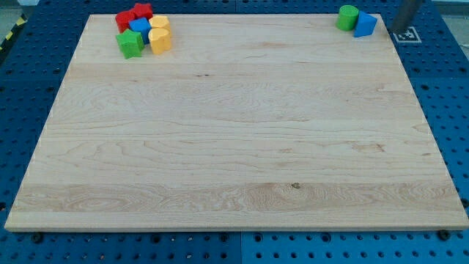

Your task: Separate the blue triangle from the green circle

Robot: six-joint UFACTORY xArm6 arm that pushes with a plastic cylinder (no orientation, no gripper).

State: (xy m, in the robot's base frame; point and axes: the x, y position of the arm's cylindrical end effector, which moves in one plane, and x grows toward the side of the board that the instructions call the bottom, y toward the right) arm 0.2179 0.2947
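The green circle and the blue triangle sit touching each other at the top right corner of the wooden board, the triangle on the circle's right. My rod comes down at the view's top right, and my tip is just off the board's right edge, a short way right of the blue triangle and not touching it.
A cluster of blocks sits at the board's top left: a red block, a red star, a blue block, a green star and two yellow blocks. Blue pegboard surrounds the board.
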